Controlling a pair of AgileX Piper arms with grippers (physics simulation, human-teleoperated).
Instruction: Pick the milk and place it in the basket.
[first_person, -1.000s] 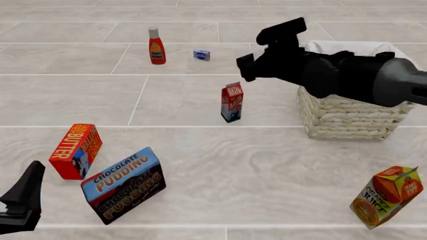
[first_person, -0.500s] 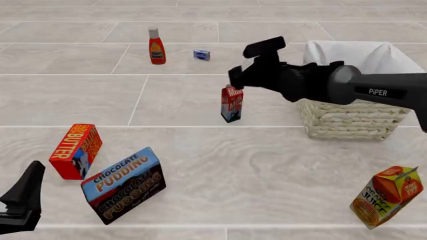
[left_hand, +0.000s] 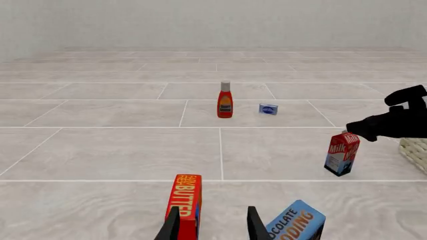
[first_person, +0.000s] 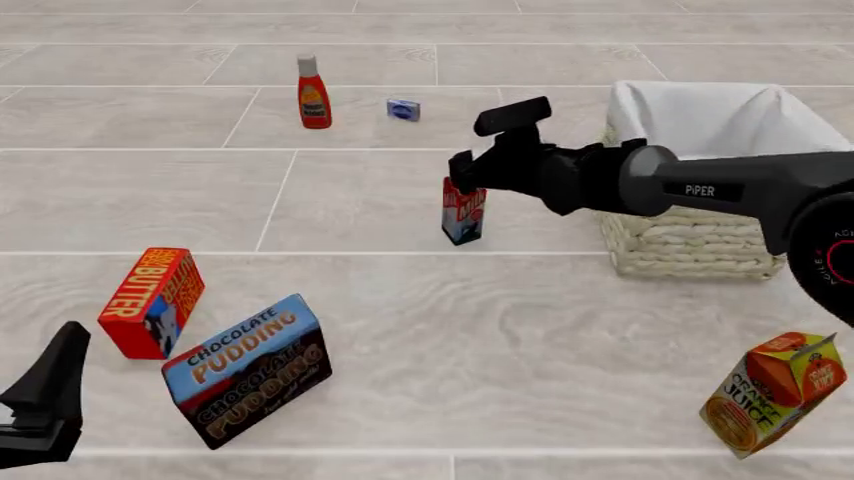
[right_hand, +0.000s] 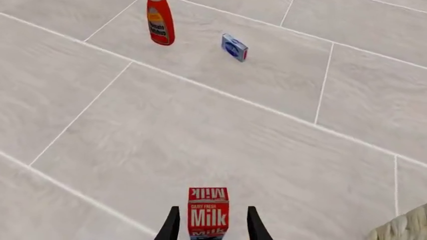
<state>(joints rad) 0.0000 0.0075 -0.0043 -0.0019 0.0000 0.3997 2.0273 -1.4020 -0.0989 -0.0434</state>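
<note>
In the left wrist view my left pincer (left_hand: 208, 225) is parted and idle near the butter box (left_hand: 184, 202); the milk (left_hand: 341, 152) stands upright on the floor.

From the front, my right pincer (first_person: 483, 148) hangs over the carton, left of the basket (first_person: 694, 235). A low finger could topple it.

The right wrist view shows fingers (right_hand: 171, 225) apart, straddling the carton untouched; closing off-centre risks twisting it.
</note>
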